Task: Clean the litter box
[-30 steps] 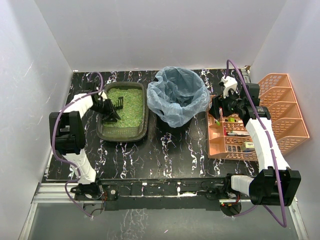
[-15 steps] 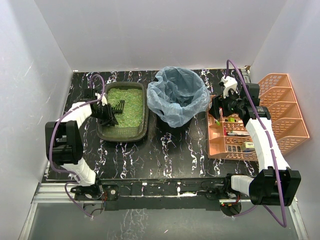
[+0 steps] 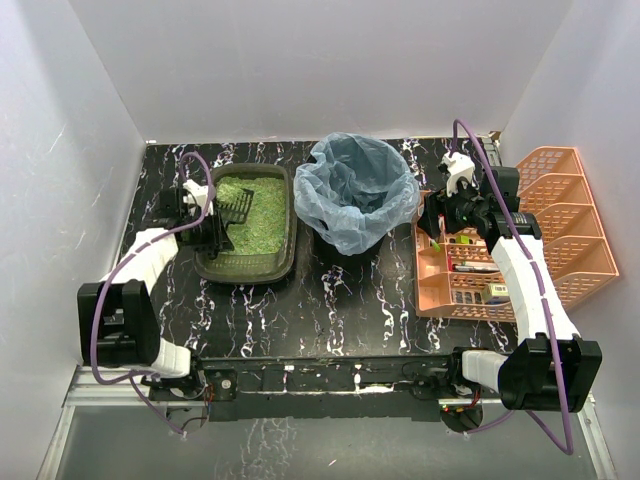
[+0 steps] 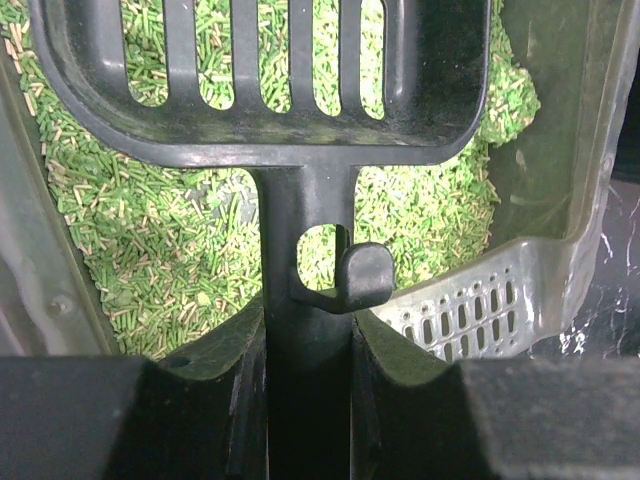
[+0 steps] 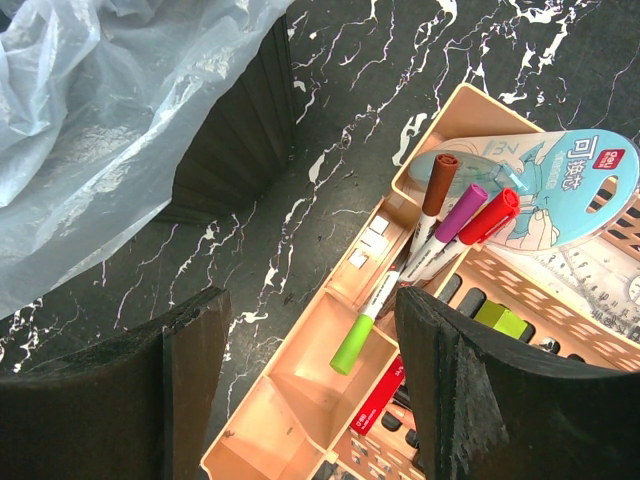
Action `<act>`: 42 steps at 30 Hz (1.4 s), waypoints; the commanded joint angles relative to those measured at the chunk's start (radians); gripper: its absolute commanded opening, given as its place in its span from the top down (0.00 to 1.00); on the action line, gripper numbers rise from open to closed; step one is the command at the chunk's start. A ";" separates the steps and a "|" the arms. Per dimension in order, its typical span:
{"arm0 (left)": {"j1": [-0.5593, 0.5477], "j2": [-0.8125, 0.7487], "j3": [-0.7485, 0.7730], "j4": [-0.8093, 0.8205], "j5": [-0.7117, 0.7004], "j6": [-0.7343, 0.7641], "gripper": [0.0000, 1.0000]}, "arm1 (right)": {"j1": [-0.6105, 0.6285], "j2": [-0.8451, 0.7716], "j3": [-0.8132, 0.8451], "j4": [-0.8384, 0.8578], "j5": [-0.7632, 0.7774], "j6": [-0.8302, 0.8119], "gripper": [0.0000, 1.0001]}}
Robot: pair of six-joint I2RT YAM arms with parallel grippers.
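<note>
Since a second ago the left arm's elbow has swung back toward the near edge of the desk [image 3: 340, 290], while its wrist has crept toward the near-left corner. The black slatted scoop [image 4: 260, 90] has turned with it. The right arm has not shifted.

The left fingers [image 4: 225, 390] are clamped tight on the scoop's handle, with the scoop head over the litter. The right fingers [image 5: 195, 380] stand wide apart holding nothing, above the orange organiser [image 3: 560, 230] and its marker pens.

The litter box lies on the far-left part of the desk, just beside the bin [image 3: 355, 190] lined with a blue bag. It is a shallow, dark olive tray with rounded corners. Green pellets mixed with a few tan ones cover most of its floor, with a small bare patch near the scoop handle
</note>
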 commanded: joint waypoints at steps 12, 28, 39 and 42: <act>-0.033 -0.119 -0.070 0.066 0.056 0.095 1.00 | -0.005 -0.011 0.025 0.055 -0.026 -0.012 0.28; 0.061 -0.047 -0.055 0.005 0.159 0.091 1.00 | -0.005 -0.005 0.010 0.064 -0.033 -0.011 0.28; 0.031 -0.065 -0.082 -0.004 0.123 0.128 1.00 | -0.005 -0.008 0.010 0.061 -0.029 -0.010 0.28; -0.023 -0.071 -0.099 -0.015 0.119 0.139 1.00 | -0.006 -0.009 0.014 0.059 -0.029 -0.011 0.28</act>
